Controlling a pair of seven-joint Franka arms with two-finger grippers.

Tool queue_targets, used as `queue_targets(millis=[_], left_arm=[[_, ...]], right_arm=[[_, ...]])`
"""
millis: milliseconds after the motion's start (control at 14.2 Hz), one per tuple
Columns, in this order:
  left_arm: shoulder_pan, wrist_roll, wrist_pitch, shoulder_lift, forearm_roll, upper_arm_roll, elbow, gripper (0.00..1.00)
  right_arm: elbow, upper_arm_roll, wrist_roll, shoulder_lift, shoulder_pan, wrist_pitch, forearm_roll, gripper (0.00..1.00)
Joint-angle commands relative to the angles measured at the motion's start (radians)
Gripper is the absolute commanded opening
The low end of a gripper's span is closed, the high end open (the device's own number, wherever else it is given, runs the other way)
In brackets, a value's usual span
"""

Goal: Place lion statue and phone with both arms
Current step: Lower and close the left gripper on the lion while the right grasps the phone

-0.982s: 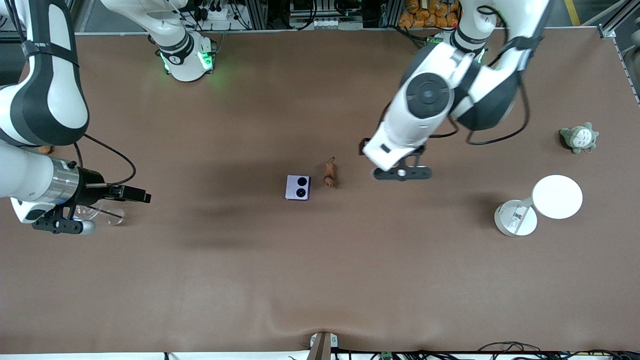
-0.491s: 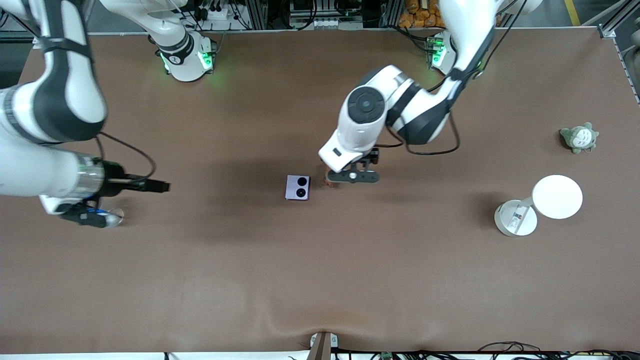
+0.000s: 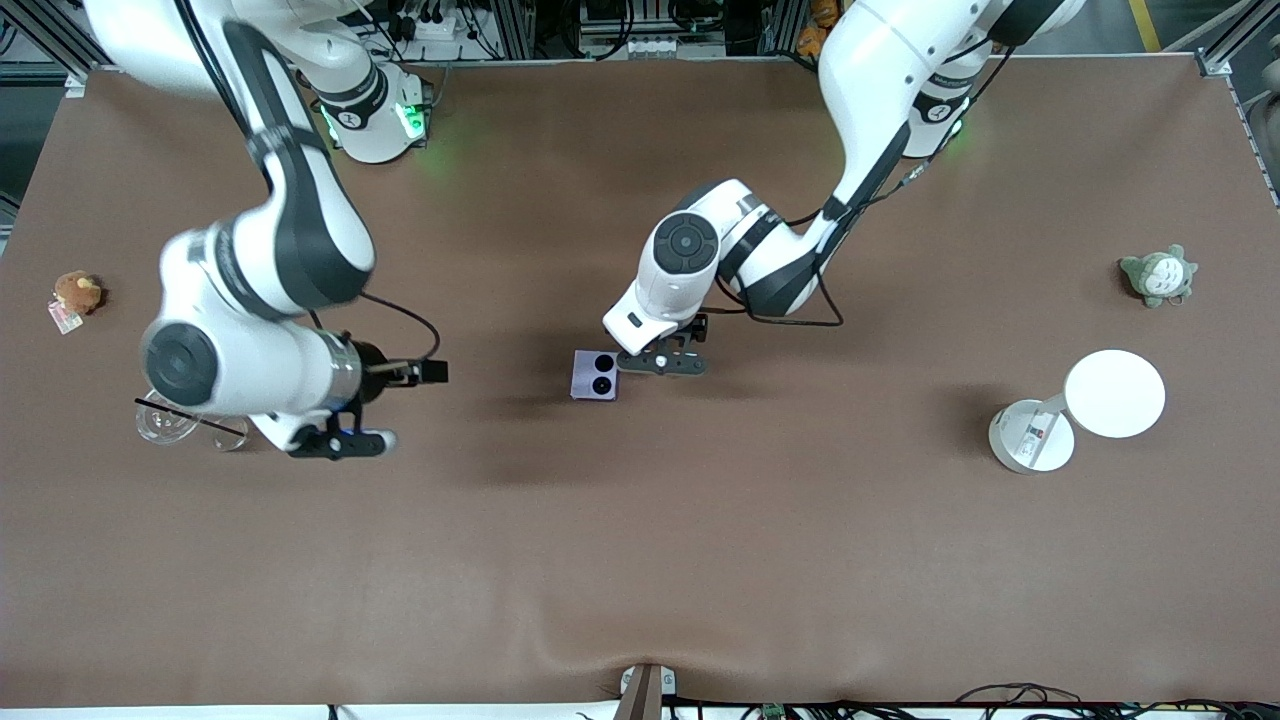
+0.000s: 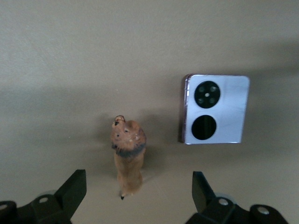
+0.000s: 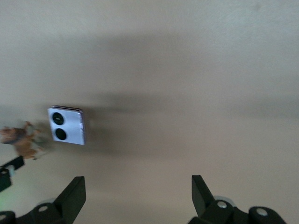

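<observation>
**Two claws over a brown worktop, lion and phone untouched**

The left claw (image 3: 662,362) hung spread wide and empty over the tiny reddish-brown lion statue (image 4: 127,156), which stood on the brown worktop (image 3: 640,560) just beside the small pale lavender folded phone (image 3: 595,375), toward the left arm's end. The front view hid the statue under the arm; only the left wrist view showed it whole, between the black fingers (image 4: 72,191), clear of both. The phone lay flat near mid-worktop, two black camera rings up. The right claw (image 3: 337,441), also wide open and empty, hovered well apart from the phone toward the right arm's end, beside clear glassware (image 3: 168,422); its wrist view caught phone and lion far off. A round brown plush toy (image 3: 76,292) with a tag sat near that end. At the other end sat a grey-green plush (image 3: 1158,275) and a white round-headed stand (image 3: 1075,410), its small base label too small to read.
</observation>
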Motion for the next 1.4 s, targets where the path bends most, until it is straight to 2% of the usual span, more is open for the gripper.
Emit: queue_targets(millis=[0,140,281,421,632,842,912,1123,1333], left_arm=[[-0.007,-0.046,0.017,-0.004,0.071,0.007,-0.018,1.0],[-0.011,-0.059,0.017,0.006,0.076,0.007,-0.018,1.0],[-0.011,-0.06,0.017,0.009,0.085,0.007,-0.018,0.93],[-0.009,-0.063,0.017,0.013,0.084,0.007,-0.018,0.82],[-0.011,-0.088,0.029,0.029,0.085,0.007,-0.012,0.78],[-0.011,-0.108,0.052,0.035,0.09,0.008,-0.012,0.67],[-0.011,-0.108,0.052,0.035,0.094,0.01,-0.01,0.62],[-0.011,-0.109,0.052,0.036,0.098,0.016,-0.012,0.38],[-0.011,-0.108,0.052,0.033,0.101,0.03,-0.01,0.08]], right_arm=[[-0.031,-0.008,-0.093,0.031,0.002,0.012,0.009,1.0],[-0.06,-0.008,-0.129,0.034,0.013,0.079,0.008,1.0],[-0.086,-0.009,-0.127,0.032,0.037,0.142,0.0,1.0],[-0.086,-0.011,-0.109,0.035,0.053,0.187,-0.002,1.0],[-0.079,-0.009,0.006,0.076,0.082,0.259,-0.002,1.0],[-0.074,-0.009,0.119,0.125,0.134,0.345,0.005,1.0],[-0.068,-0.009,0.152,0.135,0.148,0.359,0.009,1.0],[-0.071,-0.009,0.228,0.136,0.184,0.362,0.002,1.0],[-0.071,-0.009,0.252,0.139,0.192,0.362,0.0,1.0]])
